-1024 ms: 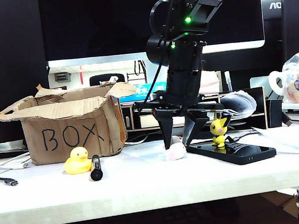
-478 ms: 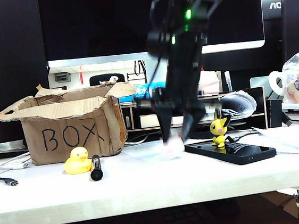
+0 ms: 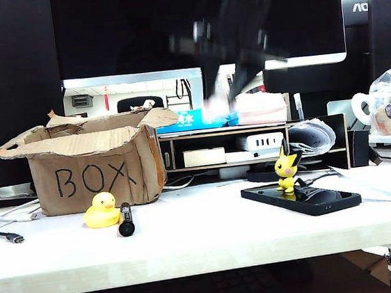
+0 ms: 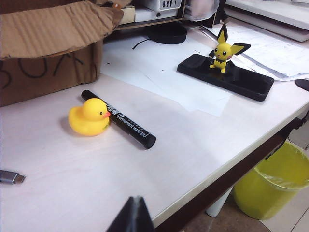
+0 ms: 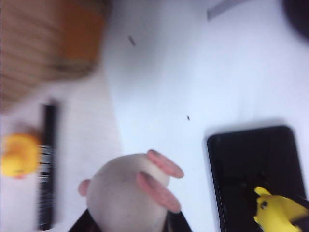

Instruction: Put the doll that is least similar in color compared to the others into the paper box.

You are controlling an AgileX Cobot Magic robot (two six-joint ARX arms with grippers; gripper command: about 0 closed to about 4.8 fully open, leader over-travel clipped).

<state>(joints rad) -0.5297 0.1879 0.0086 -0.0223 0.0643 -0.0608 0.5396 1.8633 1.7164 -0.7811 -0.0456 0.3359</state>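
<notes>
Right gripper (image 3: 223,87) clamped on the doll (image 5: 129,191), jaws narrowed against its sides and only their dark edges visible beside it in the right wrist view. Doll seen as a rounded whitish body with small pale-pink limbs sticking out, blurred in the exterior view. Carried high in the air above the white table (image 3: 191,238), in front of the blue pack on the shelf, to the right of the paper box (image 3: 89,168) and not over its opening. Box sat on the table's left, brown and worn, flaps torn, "BOX" in black marker on its front. Just before the box, yellow rubber duck (image 4: 88,117) touching a black marker pen (image 4: 118,119). Further right, yellow pointy-eared figure (image 4: 223,51) stood on a black phone (image 4: 226,76). Left gripper (image 4: 133,218) low at the table's near edge, fingertips close together, nothing between them.
</notes>
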